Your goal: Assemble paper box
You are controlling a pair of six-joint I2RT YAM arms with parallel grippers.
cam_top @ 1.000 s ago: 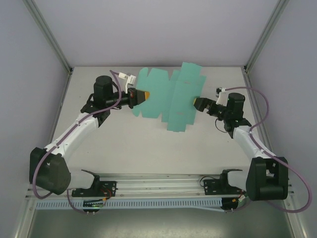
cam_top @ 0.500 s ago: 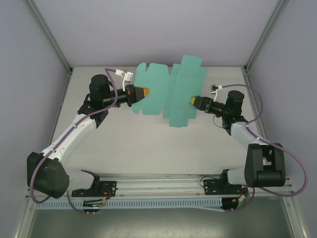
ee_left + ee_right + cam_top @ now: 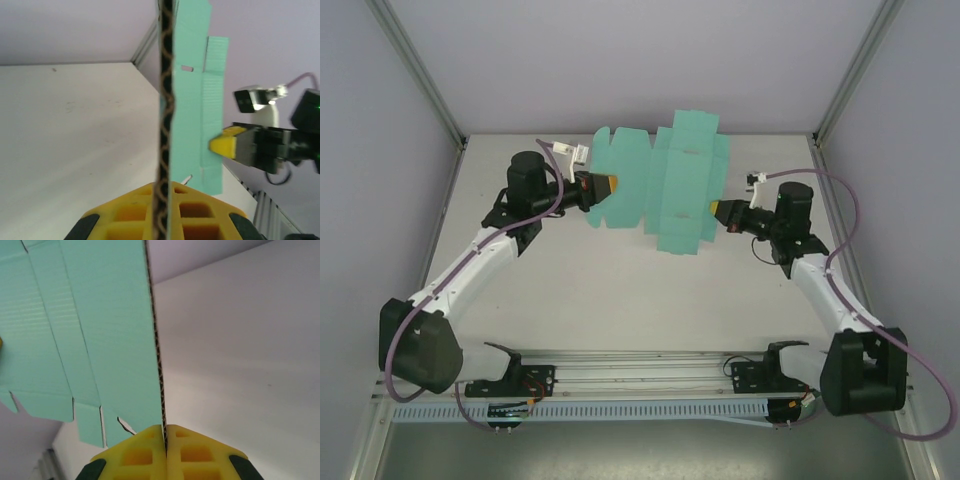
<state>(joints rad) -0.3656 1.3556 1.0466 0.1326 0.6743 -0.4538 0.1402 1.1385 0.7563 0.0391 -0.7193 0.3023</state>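
Flat teal-green die-cut card sheet (image 3: 660, 190) raised off grey table (image 3: 620, 290).
Pinched edges: left tool (image 3: 611, 185) grips left edge, right tool (image 3: 717, 209) grips right edge.

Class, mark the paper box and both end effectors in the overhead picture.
paper box (image 3: 665, 185): top view, middle panel.
left end effector (image 3: 612, 185): top view, yellow fingertips.
right end effector (image 3: 717, 210): top view, yellow fingertips.
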